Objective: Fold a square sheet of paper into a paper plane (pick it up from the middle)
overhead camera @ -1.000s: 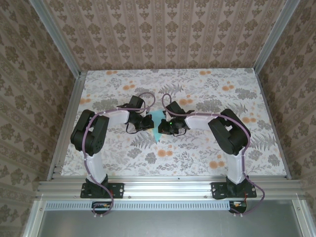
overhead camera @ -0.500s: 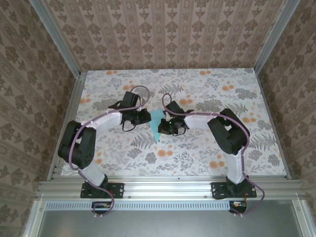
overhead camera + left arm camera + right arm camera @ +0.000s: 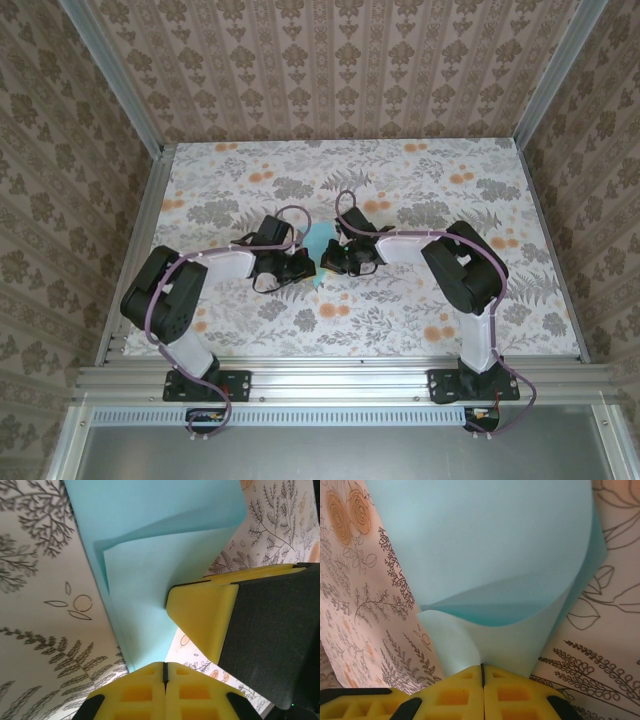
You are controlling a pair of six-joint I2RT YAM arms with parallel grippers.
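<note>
Sheet: the square sheet of paper (image 3: 319,241) is seen just above the middle of the top view, between the two tool heads. It is turquoise-blue and is no longer flat.

Sheet, left wrist view: the paper (image 3: 150,555) runs from the top of the frame and narrows towards the bottom centre. A folded-over layer is shown by a slanted edge across the upper half.

Sheet, right wrist view: the paper (image 3: 485,545) is curled. A darker hollow is seen across the middle of the frame, where one layer arches over another.

Left tool: the left tool (image 3: 300,266) is placed at the left edge of the sheet. In its own view the left tool (image 3: 164,672) is clenched, with its yellow tips pressed together along one seam. The narrow end of the sheet is met by these tips, but whether it is pinched cannot be told.

Right tool: the right tool (image 3: 333,260) is placed at the right edge of the sheet. In its own view the right tool (image 3: 482,672) is clenched on the sheet, which flares upward out of the seam. One of its yellow fingers (image 3: 200,620) is seen touching the sheet at centre right of the left wrist view.

Counter: the floral counter (image 3: 420,320) is seen around the sheet in every view.
</note>
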